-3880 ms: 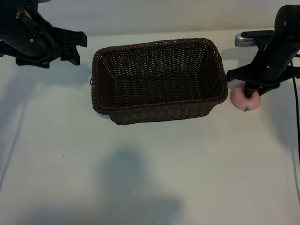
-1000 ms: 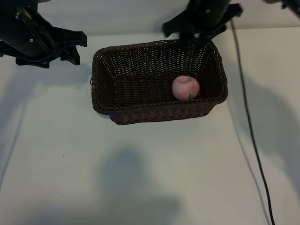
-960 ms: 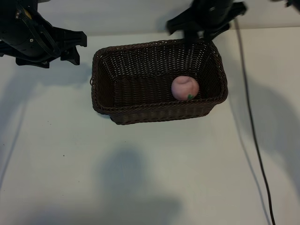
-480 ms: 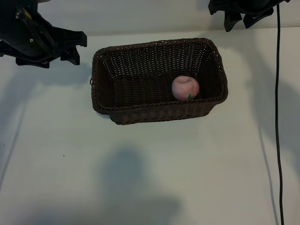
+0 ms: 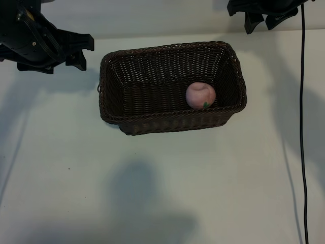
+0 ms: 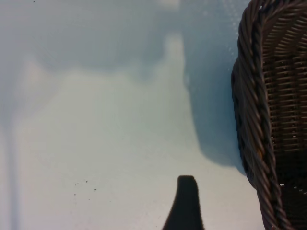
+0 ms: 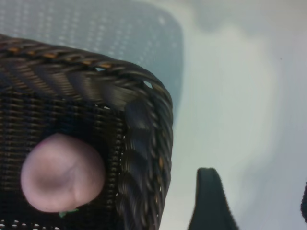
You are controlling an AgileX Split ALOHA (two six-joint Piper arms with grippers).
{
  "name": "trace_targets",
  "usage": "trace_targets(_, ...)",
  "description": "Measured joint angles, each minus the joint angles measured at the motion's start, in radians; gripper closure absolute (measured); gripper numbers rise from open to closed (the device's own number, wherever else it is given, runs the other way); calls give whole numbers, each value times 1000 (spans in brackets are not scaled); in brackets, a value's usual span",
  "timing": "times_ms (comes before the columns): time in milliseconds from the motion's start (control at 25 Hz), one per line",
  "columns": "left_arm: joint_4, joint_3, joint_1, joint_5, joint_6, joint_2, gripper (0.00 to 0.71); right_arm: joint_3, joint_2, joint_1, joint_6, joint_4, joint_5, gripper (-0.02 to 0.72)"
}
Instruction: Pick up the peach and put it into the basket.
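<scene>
The pale-pink peach (image 5: 200, 95) lies inside the dark-brown wicker basket (image 5: 114, 114), near its right end, with its green leaf mark facing the front wall. The right wrist view shows the peach (image 7: 62, 172) behind the basket's corner rim (image 7: 144, 139). My right gripper (image 5: 260, 24) hangs open beyond the basket's far right corner, holding nothing; one finger (image 7: 208, 201) shows over bare table. My left gripper (image 5: 84, 52) stays parked and open left of the basket, with one finger (image 6: 184, 206) beside the rim (image 6: 256, 120).
A black cable (image 5: 302, 127) runs down the table's right side. White table surface (image 5: 162, 188) spreads in front of the basket.
The right gripper, shut on the peach right of the basket earlier, has let it go in the basket. It has pulled back from the far rim towards the far right corner.
</scene>
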Motion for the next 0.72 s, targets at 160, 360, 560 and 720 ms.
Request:
trace_targets(160, 0, 0, 0, 0, -1, 0, 130, 0, 0, 0, 0, -1, 0, 250)
trace_targets(360, 0, 0, 0, 0, -1, 0, 130, 0, 1, 0, -1, -1, 0, 250)
trace_targets(560, 0, 0, 0, 0, -1, 0, 130, 11, 1, 0, -4, -8, 0, 250)
trace_targets(720, 0, 0, 0, 0, -1, 0, 130, 27, 3, 0, -4, -13, -1, 250)
